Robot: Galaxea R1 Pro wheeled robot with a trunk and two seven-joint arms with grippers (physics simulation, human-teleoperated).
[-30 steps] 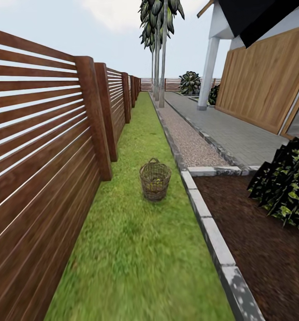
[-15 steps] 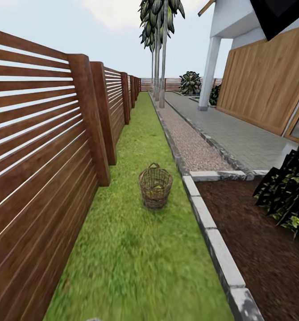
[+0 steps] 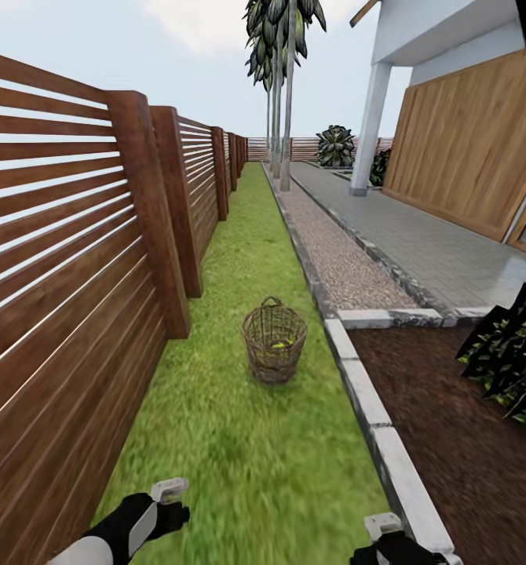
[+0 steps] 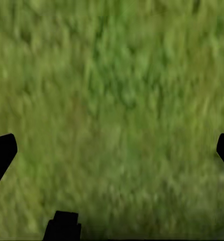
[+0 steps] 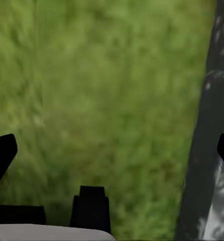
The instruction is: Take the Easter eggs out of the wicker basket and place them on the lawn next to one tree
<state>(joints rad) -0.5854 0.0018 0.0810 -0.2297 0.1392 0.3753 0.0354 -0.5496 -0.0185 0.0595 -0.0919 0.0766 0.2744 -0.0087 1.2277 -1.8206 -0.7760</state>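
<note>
A: Left to right in the head view: slatted fence, then the lawn strip, stone kerb, soil bed with a shrub. Wicker basket stands upright on the grass ahead of us, well apart from both arms, closer to the kerb than the fence.

B: Eggs?

A: A bit of yellow shows through the weave low inside. We take that for the Easter eggs; count and long axis can't be read from here.

B: Arms?

A: Left gripper is low over grass near the fence side, right gripper low by the kerb. Wrist views show the tips spread wide at each frame edge, so both sets of jaws are released and empty. Kerb edge runs beside the right one.

B: Handling call?

A: We'd guess the eggs are light, rigid, smooth and round, so prone to slipping or rolling. Pinch across the short axis at the widest girth. The basket looks light and may tip or slide if bumped. Handle stands up at the far rim, so reach in from above, clear of it.

B: Trees?

A: Tall grey trunks at the far end of the strip, well beyond the basket.
</note>
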